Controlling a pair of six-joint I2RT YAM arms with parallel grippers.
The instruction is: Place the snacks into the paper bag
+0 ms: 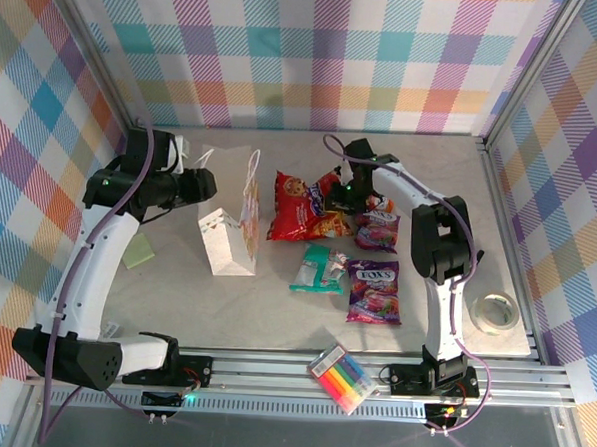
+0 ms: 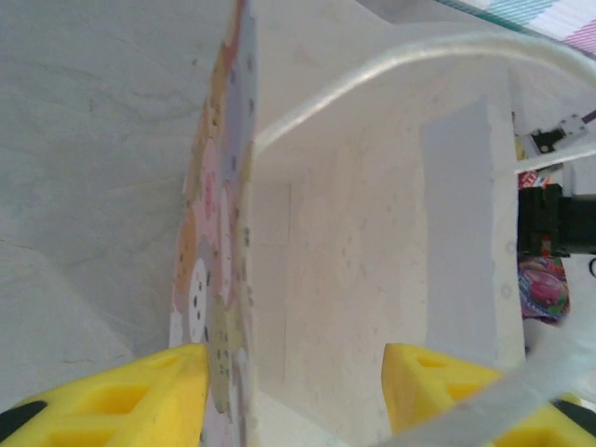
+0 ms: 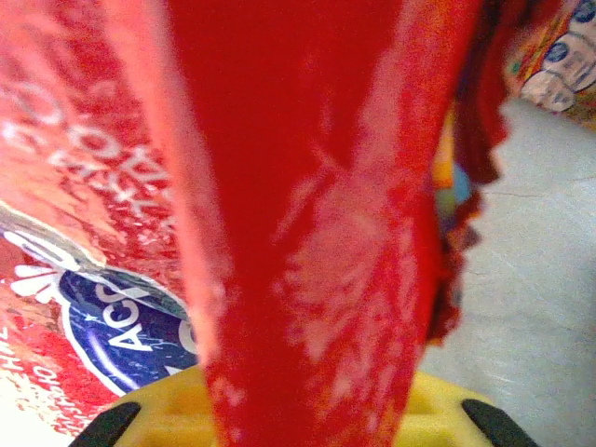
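Observation:
The white paper bag stands left of centre, its mouth facing my left gripper. In the left wrist view that gripper is open. Its yellow fingers straddle the bag's printed wall, and a rope handle arcs overhead. My right gripper is shut on the top edge of the large red chip bag. The red film runs up from between the jaws. On the table lie a teal packet, a purple candy bag, a magenta packet and an orange packet.
A flat pack of marker pens lies on the front rail. A roll of tape sits at the right edge of the mat. A green note lies left of the bag. Checked walls close in the back and sides.

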